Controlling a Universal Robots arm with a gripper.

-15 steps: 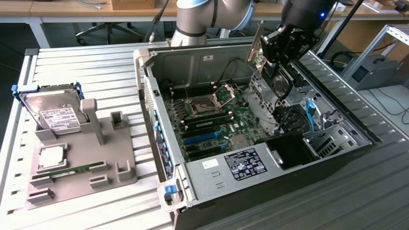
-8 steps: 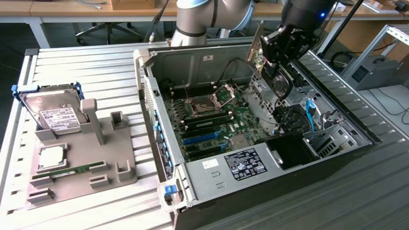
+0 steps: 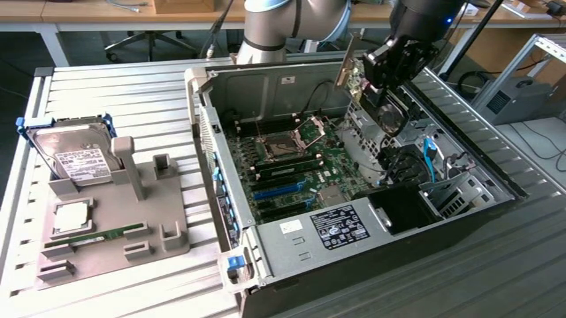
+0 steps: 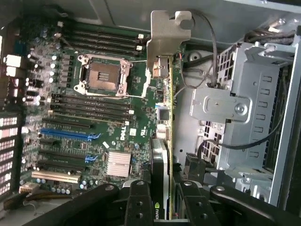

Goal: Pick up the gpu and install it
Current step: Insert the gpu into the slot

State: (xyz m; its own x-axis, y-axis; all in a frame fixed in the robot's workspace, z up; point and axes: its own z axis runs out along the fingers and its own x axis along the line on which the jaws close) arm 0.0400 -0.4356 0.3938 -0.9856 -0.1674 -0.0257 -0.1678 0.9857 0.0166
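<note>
Black two-fingered gripper (image 3: 389, 69) on the arm pinched the gpu (image 3: 386, 110), a thin dark rectangular card with a round black fan and a silvery metal end bracket, its jaws partly closed on the card's two flat faces. In the wrist view the same gripper (image 4: 164, 207) clamped the gpu (image 4: 159, 162) edge-on, the bracket pointing away from the camera.

Judging by this, the pick-up was done: the card hung lifted in the upper right of the exterior view, above the open grey metal computer case (image 3: 265, 83) and clear of the green motherboard (image 3: 296, 165) on its floor. Installation was not done; the card sat in no slot.

At the exterior view's left, the silver hard drive with its white label (image 3: 75, 156) and the narrow green memory stick (image 3: 97, 235) rested on the grey plastic holder (image 3: 111, 262).
</note>
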